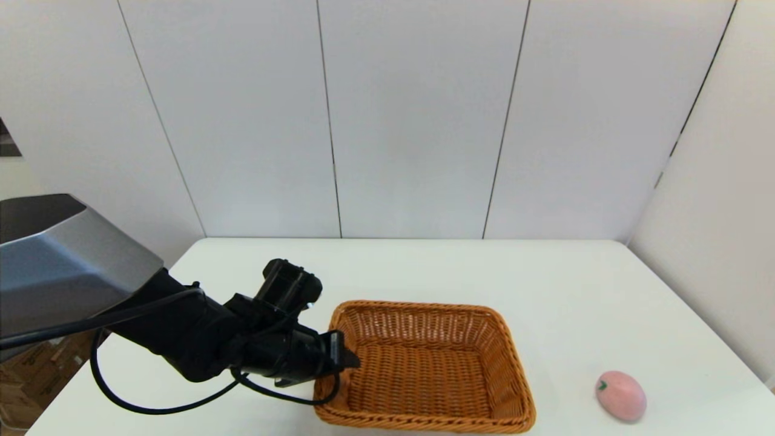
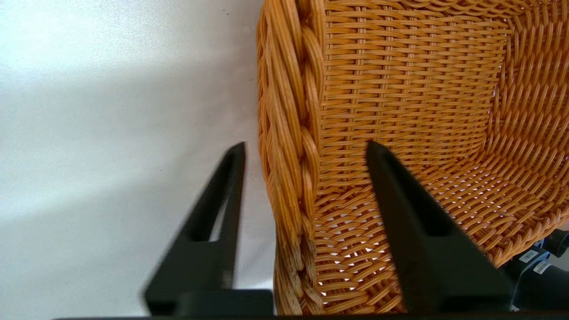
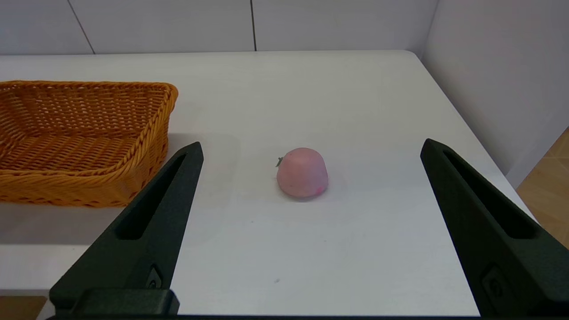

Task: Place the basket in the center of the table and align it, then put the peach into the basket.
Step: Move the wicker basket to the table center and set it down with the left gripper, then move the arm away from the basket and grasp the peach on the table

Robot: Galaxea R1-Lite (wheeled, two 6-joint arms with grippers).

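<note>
On the white counter: a wicker basket [image 1: 427, 369] and a toy peach [image 1: 620, 395] lie well apart, the basket near the front edge and about the middle, the peach toward the front right corner
Counter [image 1: 424, 266]: smooth plain white top with rounded corners, set against pale panelled walls
Basket: orange-brown weave, rectangular with rounded corners, flared sides and a thick braided rim; light shows through the open weave of its side wall in the left wrist view; nothing lies inside it
Peach: small, pale pink and egg-shaped, a tiny green stem mark on the end turned toward the basket; it rests on its side on the bare counter, touching nothing
Left end effector [image 1: 345, 358]: reaches in from the left at the basket's left rim; the two black fingers [image 2: 395, 213] straddle the braided edge, one outside over the counter and one inside over the woven wall, with a gap showing on each side of the rim, so it stands parted and not clamped
Right end effector [image 3: 311, 153]: spread wide and holding nothing, well above the counter's front edge, pointing at the peach, which sits between the lines of its two fingers but well ahead of the tips; the basket's right end shows off to one side
</note>
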